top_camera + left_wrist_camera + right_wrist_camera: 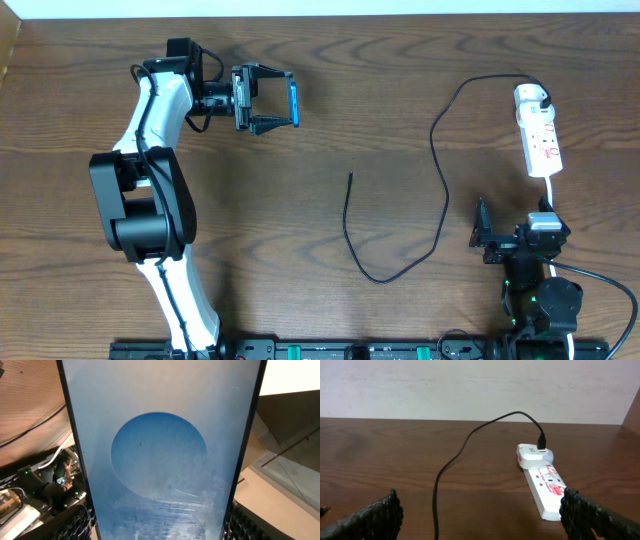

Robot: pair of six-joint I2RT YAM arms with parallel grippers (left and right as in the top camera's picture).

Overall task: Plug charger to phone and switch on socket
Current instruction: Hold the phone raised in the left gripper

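My left gripper (272, 100) is shut on the phone (294, 101), held on edge above the table's far left. In the left wrist view the phone's blue-and-white screen (160, 450) fills the frame between my fingers. The charger, a thin black cable (440, 170), runs from the white plug on the socket (539, 135) down and round to its free tip (350, 176) at mid-table. The socket also shows in the right wrist view (544, 485), with the cable (450, 460) beside it. My right gripper (510, 240) is open and empty, near the table's front right, just short of the socket.
The wooden table (330, 60) ends at a white wall at the far edge. A black rail (350, 350) with the arm bases runs along the front edge. The socket's white cord (552, 190) leads toward my right arm.
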